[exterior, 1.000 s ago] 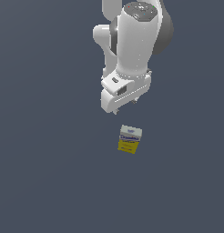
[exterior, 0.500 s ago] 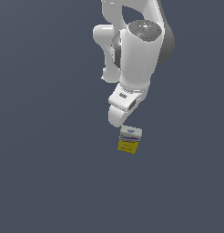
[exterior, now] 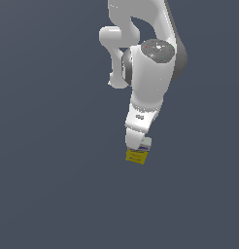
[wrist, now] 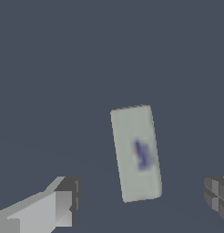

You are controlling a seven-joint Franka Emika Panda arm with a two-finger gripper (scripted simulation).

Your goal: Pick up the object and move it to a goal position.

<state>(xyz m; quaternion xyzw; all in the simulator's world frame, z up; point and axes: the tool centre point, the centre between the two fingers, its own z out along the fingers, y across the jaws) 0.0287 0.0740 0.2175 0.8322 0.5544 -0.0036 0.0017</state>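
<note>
1. Arm (exterior: 149, 73) hangs down from the top of the exterior view, white links, wrist pointing at the dark grey surface (exterior: 53, 185).
2. Claw (exterior: 134, 144) sits right over the carton (exterior: 138, 155). In the exterior view it covers the carton's upper corner on the exterior view's left.
3. Claw is wide open: the wrist view shows one finger (wrist: 54, 205) and the other finger (wrist: 217, 195) well apart, carton (wrist: 135, 152) between them.
4. Nothing gripped. The wrist view shows clear gaps between the carton and both fingers, no contact visible.
5. Carton rests on the surface, roughly centre of the exterior view, just below the arm's tip.
6. Exterior view: yellow lower face with dark lettering, white upper part partly visible on the exterior view's right of the claw.
7. Wrist view: looking down on the carton's pale top face, blue mark (wrist: 142, 154) on it. Face is a long rectangle, slightly rotated against the line between the fingers.
8. Carton is about as close to the dark finger as to the light one in the wrist view, so roughly centred in the gap.
9. Can't tell how high the fingertips are above the surface.
</note>
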